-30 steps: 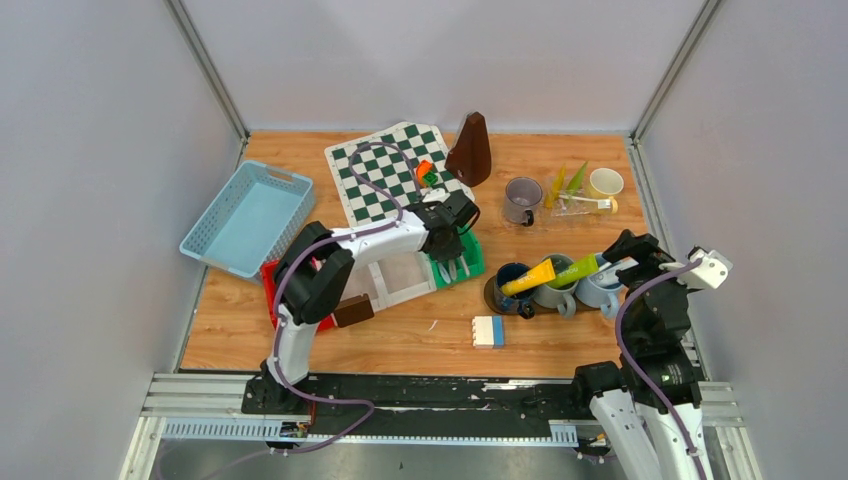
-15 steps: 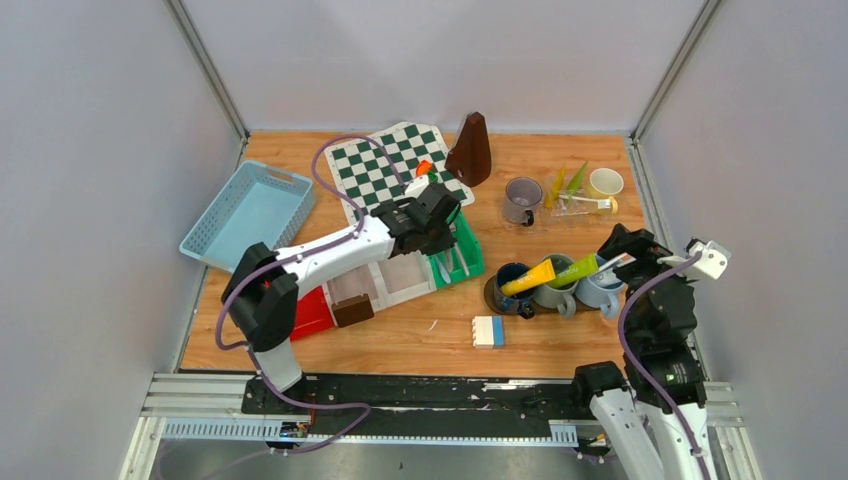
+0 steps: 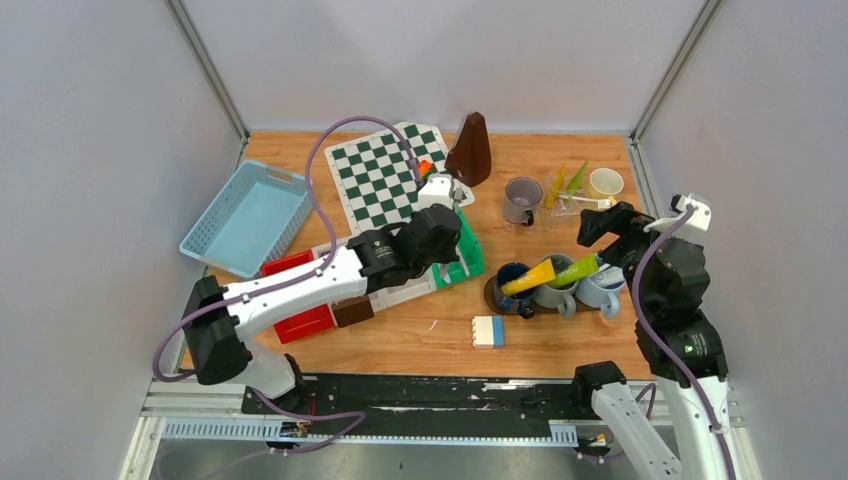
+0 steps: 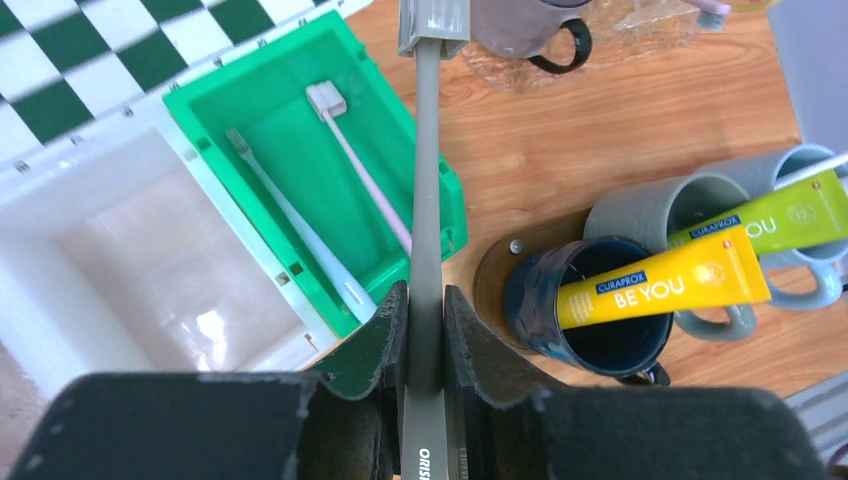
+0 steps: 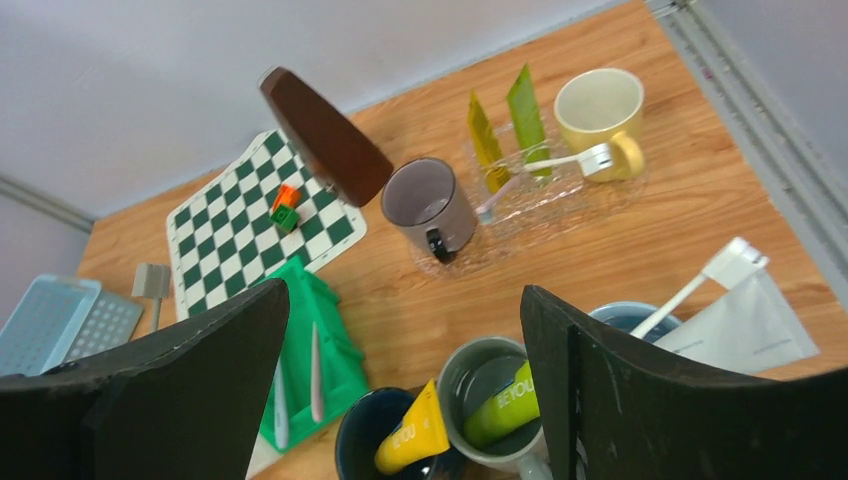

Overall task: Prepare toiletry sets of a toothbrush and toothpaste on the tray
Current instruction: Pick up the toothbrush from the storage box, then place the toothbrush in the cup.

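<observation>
My left gripper point(image 4: 425, 310) is shut on the handle of a grey toothbrush point(image 4: 427, 190) and holds it over the green bin's point(image 4: 280, 120) right edge. To its right stand the dark blue mug point(image 4: 585, 320) holding a yellow tube point(image 4: 665, 290), and the grey-green mug point(image 4: 660, 205) holding a green tube point(image 4: 775, 215). The light blue mug point(image 3: 600, 290) holds a toothbrush. On the clear tray point(image 5: 565, 200) are a grey mug point(image 5: 430, 205), a pale yellow mug point(image 5: 598, 105), two tubes and a toothbrush point(image 5: 545, 165). My right gripper point(image 3: 600, 225) hangs open and empty above the mugs.
Two more toothbrushes point(image 4: 365, 170) lie in the green bin. A white bin point(image 4: 120, 250), red bin point(image 3: 300, 320) and brown block point(image 3: 352, 311) sit on the left. A chessboard point(image 3: 385, 170), a brown cone point(image 3: 470, 150), a blue basket point(image 3: 247, 217) and a white-blue block point(image 3: 489, 331) are around.
My left arm has risen, carrying the grey toothbrush up from the green bin. My right gripper has drawn back from the light blue mug toward the tray.
</observation>
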Motion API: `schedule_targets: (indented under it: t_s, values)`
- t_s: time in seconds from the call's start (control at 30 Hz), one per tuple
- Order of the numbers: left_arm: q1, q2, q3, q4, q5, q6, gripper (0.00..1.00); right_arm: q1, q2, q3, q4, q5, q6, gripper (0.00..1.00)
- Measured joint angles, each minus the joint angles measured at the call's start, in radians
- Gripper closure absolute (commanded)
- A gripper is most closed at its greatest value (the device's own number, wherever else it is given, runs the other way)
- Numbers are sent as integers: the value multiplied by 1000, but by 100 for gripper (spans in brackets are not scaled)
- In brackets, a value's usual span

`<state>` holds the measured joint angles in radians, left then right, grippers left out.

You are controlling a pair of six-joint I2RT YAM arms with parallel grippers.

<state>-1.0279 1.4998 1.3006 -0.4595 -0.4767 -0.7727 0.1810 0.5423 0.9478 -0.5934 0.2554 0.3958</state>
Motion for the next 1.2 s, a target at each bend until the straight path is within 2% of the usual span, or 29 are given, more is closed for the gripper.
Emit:
schedule_targets:
  t_s: [0.3, 0.43, 0.67, 0.9, 1.2]
  values:
    - [-128, -86, -87, 186, -158, 411, 100, 0, 102, 135, -106, -215, 102, 13]
    - [-204, -85, -112, 290, -222, 618, 100, 0, 117, 140, -116, -298, 172, 14]
    - [-293, -36, -116, 464, -303, 887, 100, 1, 132, 116, -100, -393, 298, 14]
    - [-339, 53, -116, 561, -355, 1059, 100, 1, 146, 84, -66, -450, 397, 19]
    - [-382, 105, -106, 615, -372, 1166, 100, 1, 171, 21, -31, -480, 474, 26]
